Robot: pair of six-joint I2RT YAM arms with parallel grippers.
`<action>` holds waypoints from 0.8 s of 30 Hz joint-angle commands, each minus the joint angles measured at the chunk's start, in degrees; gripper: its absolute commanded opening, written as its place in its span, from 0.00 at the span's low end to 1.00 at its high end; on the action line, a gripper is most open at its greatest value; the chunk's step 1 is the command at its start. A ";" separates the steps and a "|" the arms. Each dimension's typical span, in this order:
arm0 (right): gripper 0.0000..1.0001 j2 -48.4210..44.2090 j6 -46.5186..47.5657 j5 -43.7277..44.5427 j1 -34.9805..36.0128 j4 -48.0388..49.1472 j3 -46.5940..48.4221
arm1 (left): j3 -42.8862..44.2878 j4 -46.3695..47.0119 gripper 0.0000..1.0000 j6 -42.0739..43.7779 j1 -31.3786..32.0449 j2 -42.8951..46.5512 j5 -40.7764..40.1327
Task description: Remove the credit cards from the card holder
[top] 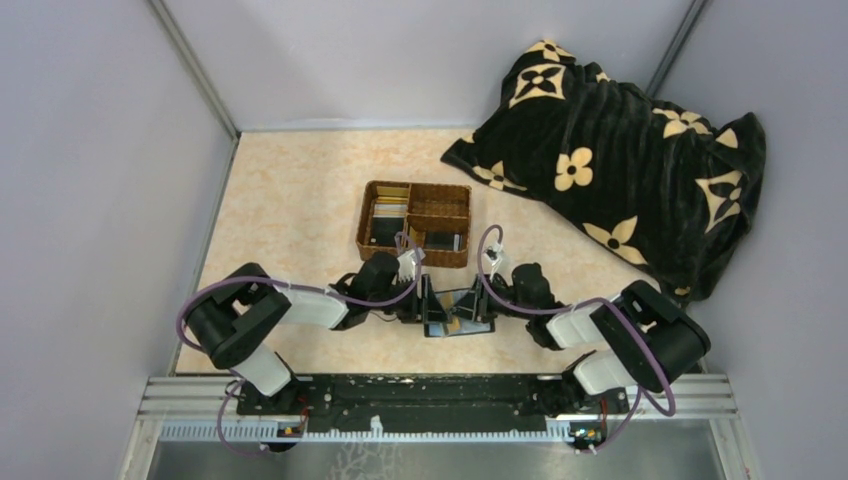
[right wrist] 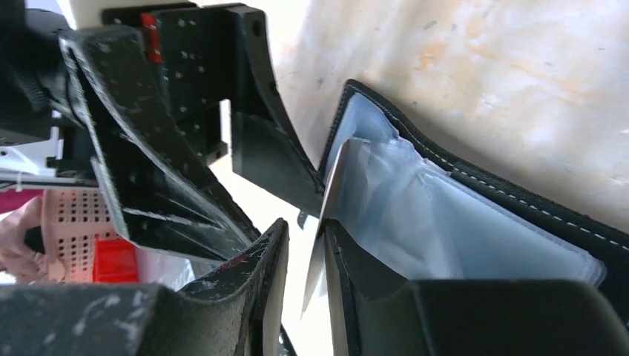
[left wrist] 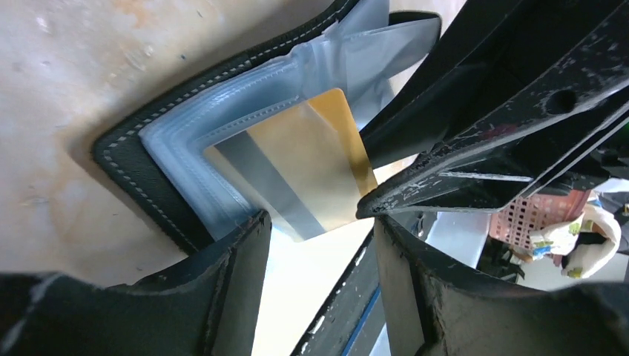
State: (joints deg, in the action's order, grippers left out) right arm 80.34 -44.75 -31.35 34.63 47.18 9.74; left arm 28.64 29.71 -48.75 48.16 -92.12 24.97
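Note:
The black card holder [top: 462, 322] lies open on the table between my two grippers. In the left wrist view its stitched edge [left wrist: 126, 159] and clear sleeves show, with a gold credit card [left wrist: 297, 163] with a grey stripe sticking halfway out of a sleeve. My left gripper [left wrist: 319, 222] is open with nothing between its fingers; its left fingertip sits at the holder's edge. My right gripper [right wrist: 305, 226] straddles that card [right wrist: 320, 252], seen edge-on. The card lies against the right pad, with a gap to the left pad. The holder [right wrist: 519, 215] fills the right of that view.
A brown wicker divided tray [top: 365, 228] stands just behind the grippers, with flat cards [top: 385, 215] in its compartments. A black blanket with cream flowers [top: 620, 150] is heaped at the back right. Grey walls close in the table on the left, back and right.

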 commanded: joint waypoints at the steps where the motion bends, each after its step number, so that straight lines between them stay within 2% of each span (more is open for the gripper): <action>1: 0.27 0.02 -2.15 -12.48 1.76 8.19 0.63 | 0.53 -2.36 0.61 1.11 0.42 -2.46 -3.17; 8: 0.27 1.22 -1.34 -10.99 1.81 6.75 0.26 | 0.54 -2.73 0.61 1.17 0.43 -2.28 -3.39; 10: 0.27 0.26 0.12 -9.33 1.79 2.91 0.73 | 0.45 -2.74 0.61 1.18 0.42 -2.34 -3.45; 13: 0.27 -2.55 4.61 -5.84 1.80 -7.83 1.88 | 0.38 -2.56 0.61 1.14 0.31 -2.30 -3.50; 17: 0.11 -6.52 8.28 -1.81 1.61 -16.67 3.21 | -0.09 -2.23 0.61 0.95 0.19 -1.27 -3.78; 20: 0.02 -7.69 8.66 -1.48 0.96 -18.32 3.36 | -0.34 -2.42 0.61 1.26 0.02 -0.15 -4.40; 22: 0.02 -7.90 8.79 -1.77 0.74 -18.43 3.44 | -0.27 -2.59 0.61 1.46 -0.09 -0.08 -4.56; 24: 0.09 -8.04 8.65 -1.69 0.66 -18.52 3.40 | -0.22 -2.48 0.61 1.59 -0.16 -0.57 -4.59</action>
State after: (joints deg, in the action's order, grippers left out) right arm 73.87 -38.02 -31.62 35.18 30.37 11.29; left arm 28.77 29.63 -49.01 48.69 -92.14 24.75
